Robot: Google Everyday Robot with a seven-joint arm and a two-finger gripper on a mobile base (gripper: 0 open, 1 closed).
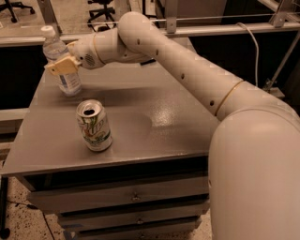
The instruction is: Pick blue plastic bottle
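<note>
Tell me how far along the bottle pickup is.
Done: the reach looks finished, with the gripper at the midsection of the blue plastic bottle, near a far corner of the table. In hand: the grasp; whether it is secure cannot be told. Left: the lift, since the bottle's base sits on the table. The soda can stands apart, nearer the front.

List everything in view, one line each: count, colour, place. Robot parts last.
blue plastic bottle: one, clear with white cap and pale label, upright at the table's far left corner.
soda can: one, white and green, upright at front left of the table.
table: one, grey, drawers below, centre.
office chairs: at least two, dark, background floor.
cable: one, white, far right.
arm: one, cream, reaching from lower right across the table.
claw: one, tan, against the bottle's front.
</note>
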